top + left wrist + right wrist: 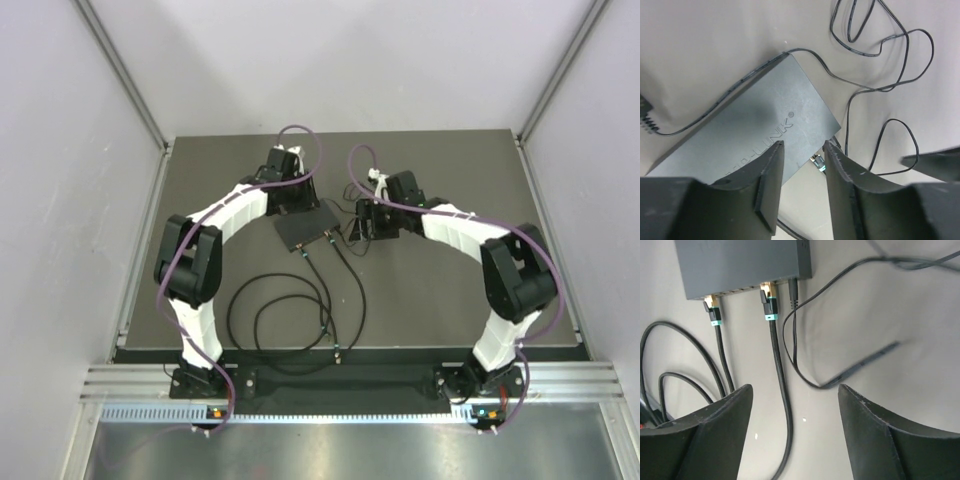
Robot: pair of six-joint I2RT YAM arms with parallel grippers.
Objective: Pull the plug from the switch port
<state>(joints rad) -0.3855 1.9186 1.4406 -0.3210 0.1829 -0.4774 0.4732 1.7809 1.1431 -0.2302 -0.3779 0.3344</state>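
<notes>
On the left, the left gripper [802,145] hangs over the switch [765,120], its fingers [767,175] a narrow gap apart with nothing between them. They do not touch the box. The switch lies flat near the middle of the dark table [430,300], between the two arms, with its socket edge turned towards the arm bases. Three leads sit in that edge. These are a first gold plug [713,307] with a green band, a second gold plug [769,299] like it, and a round black plug [793,289] at the corner. The gold plugs' black cables [290,310] loop across the table towards the arm bases. On the right, the right gripper is spread wide and holds nothing. It hovers above the cables, short of the plugs, and the second plug's cable runs between its fingers [880,430] in the wrist view.
</notes>
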